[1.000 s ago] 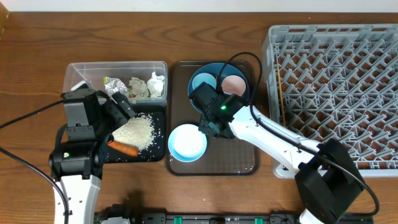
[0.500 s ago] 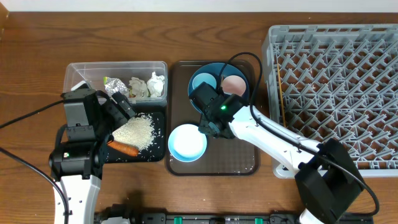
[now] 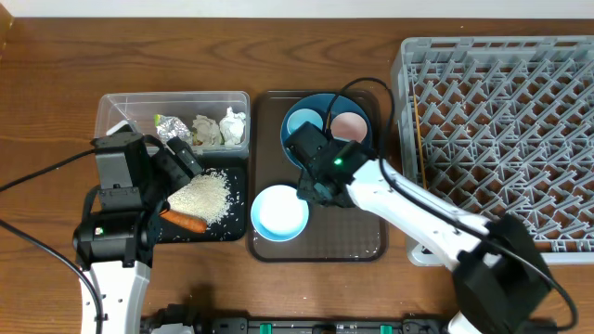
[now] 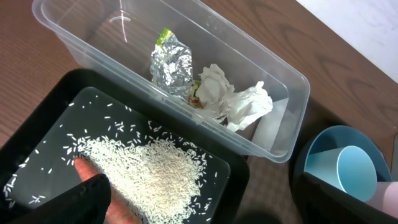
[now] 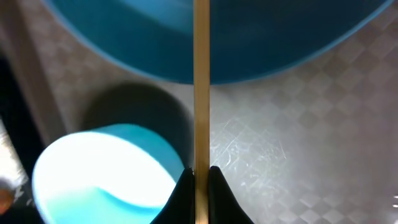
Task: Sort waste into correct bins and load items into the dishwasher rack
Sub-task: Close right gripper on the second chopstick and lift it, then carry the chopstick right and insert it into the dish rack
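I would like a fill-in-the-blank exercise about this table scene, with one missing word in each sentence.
The foil wrapper lies in the clear tub, but the rice is heaped on the ____ tray. Beside the rice lies a small orange ____. The right gripper is shut on a thin wooden ____.
Missing words: black; carrot; chopstick.

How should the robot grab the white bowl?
By its rim, from straight above: the white bowl sits upright and open on the brown tray, so one finger goes inside, one outside. Probably the near rim; the right gripper, holding a chopstick, crowds the far-right rim.
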Motion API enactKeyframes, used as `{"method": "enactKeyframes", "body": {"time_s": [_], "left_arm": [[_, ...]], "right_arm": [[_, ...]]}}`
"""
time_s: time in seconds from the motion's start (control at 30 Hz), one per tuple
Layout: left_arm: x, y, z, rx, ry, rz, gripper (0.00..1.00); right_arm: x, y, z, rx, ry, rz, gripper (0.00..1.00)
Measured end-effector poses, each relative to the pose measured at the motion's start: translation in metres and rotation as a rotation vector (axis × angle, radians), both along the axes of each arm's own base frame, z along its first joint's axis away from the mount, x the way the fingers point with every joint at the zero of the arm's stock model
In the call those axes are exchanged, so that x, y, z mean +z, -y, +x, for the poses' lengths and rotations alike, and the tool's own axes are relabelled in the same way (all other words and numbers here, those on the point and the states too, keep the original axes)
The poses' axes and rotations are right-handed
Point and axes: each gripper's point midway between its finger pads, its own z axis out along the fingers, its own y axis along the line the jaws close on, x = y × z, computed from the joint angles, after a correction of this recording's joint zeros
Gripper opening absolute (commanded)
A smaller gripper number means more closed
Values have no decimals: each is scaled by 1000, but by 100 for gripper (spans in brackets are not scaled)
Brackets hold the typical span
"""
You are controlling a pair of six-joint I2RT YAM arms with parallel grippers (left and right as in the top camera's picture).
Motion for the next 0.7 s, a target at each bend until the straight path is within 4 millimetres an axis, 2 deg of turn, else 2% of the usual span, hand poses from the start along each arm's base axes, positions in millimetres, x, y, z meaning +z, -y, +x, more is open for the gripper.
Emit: {"method": "enactKeyframes", "body": {"time_s": [0.2,0.33,0.5,0.7], "left_arm": [[0,0,0,0,0,0,95],[0,0,0,0,0,0,95],[0,0,0,0,0,0,95],[0,0,0,0,0,0,95]], "right_arm": [[49,2,0,70,102,68,1],[73,17,2,94,149,81,1],[92,58,10,103,191,30,1],[98,128,24,65,199,-108,2]]}}
